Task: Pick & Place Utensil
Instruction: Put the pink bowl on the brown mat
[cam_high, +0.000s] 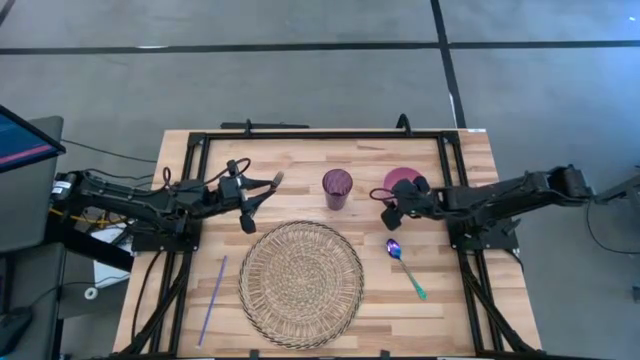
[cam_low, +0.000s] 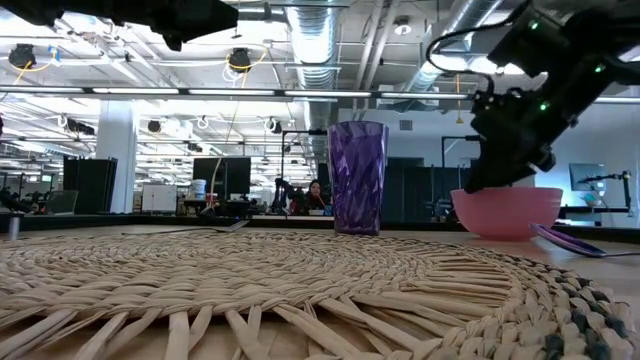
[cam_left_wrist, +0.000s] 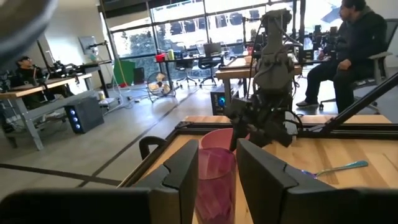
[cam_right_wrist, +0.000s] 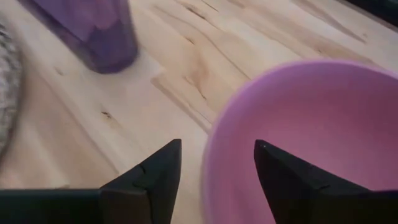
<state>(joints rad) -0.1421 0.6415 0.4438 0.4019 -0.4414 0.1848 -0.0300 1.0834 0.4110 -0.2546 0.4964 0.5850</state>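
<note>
High view shows the spoon on the desk, just beside the woven mat. Its long side slants away from the mat. The right end effector, fingers apart and empty, hangs nearest, over the pink bowl.

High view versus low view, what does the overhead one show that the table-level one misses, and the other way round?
Only the high view shows the purple straw, the spoon's full shape with its teal handle, and the left gripper hovering, open, left of the cup.

Only the low view shows the office beyond the table, with a seated person.

Both show the purple cup, pink bowl, woven placemat, and the right gripper open at the bowl's rim.
</note>
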